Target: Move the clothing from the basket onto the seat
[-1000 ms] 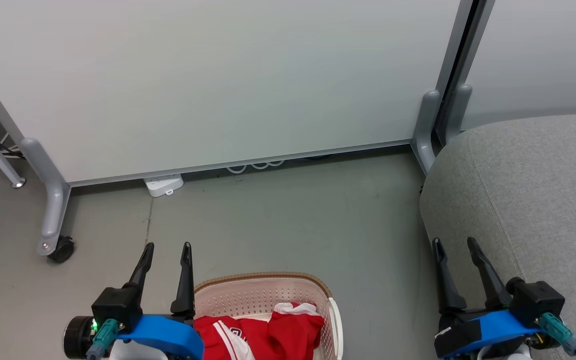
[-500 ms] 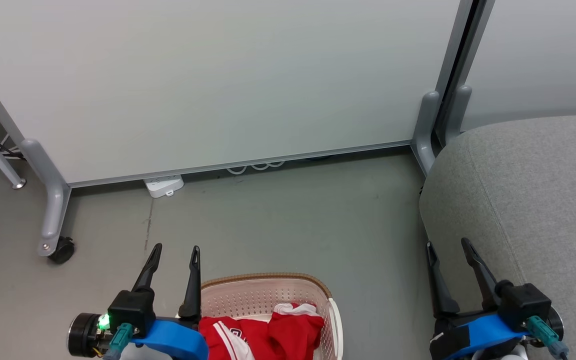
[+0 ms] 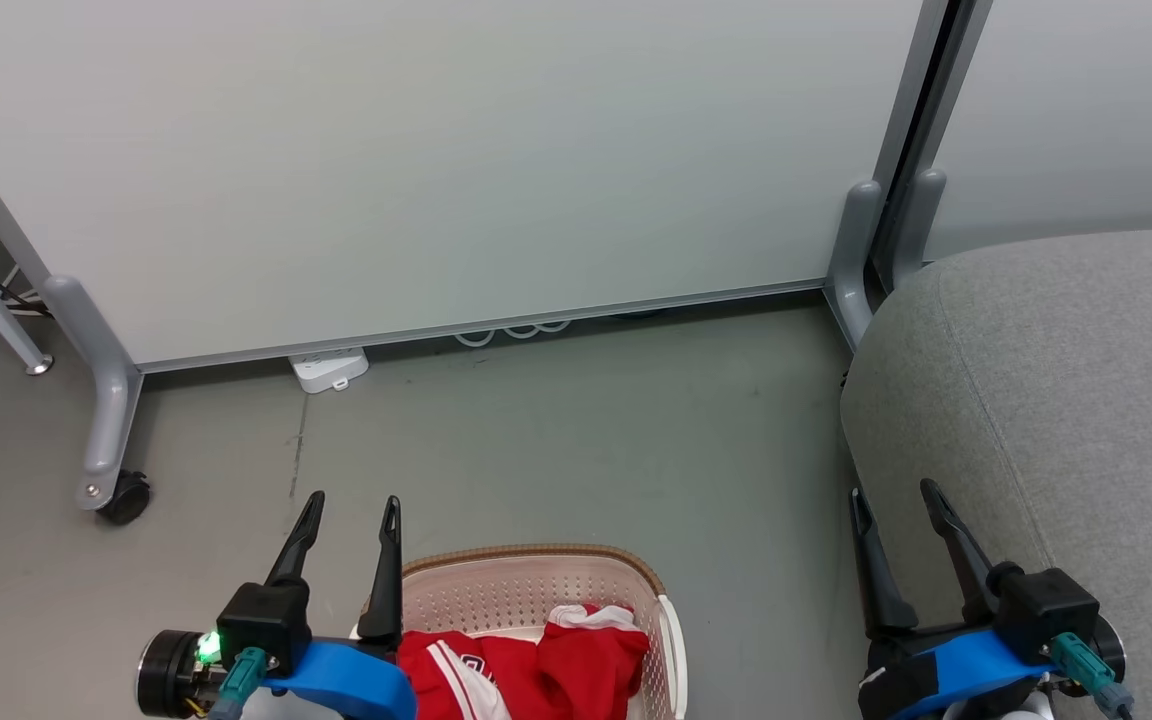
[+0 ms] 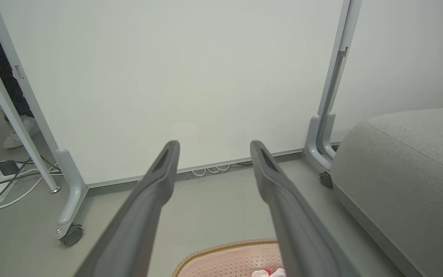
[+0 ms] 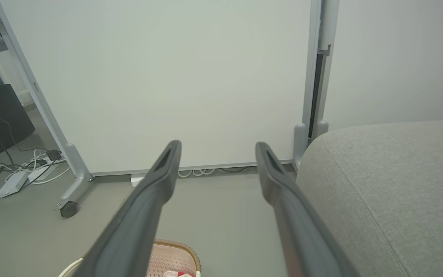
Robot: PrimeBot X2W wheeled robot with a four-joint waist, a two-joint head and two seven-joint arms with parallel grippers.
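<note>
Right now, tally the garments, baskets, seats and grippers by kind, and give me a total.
Garments: 2 (striped jersey, plain red garment)
Basket: 1
Seat: 1
Grippers: 2 (left gripper, right gripper, both open)
Total: 6

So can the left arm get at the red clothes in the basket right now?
Probably yes. The left gripper is open and empty near the left edge of the basket, and the clothing lies uncovered inside, nothing across the opening.
</note>
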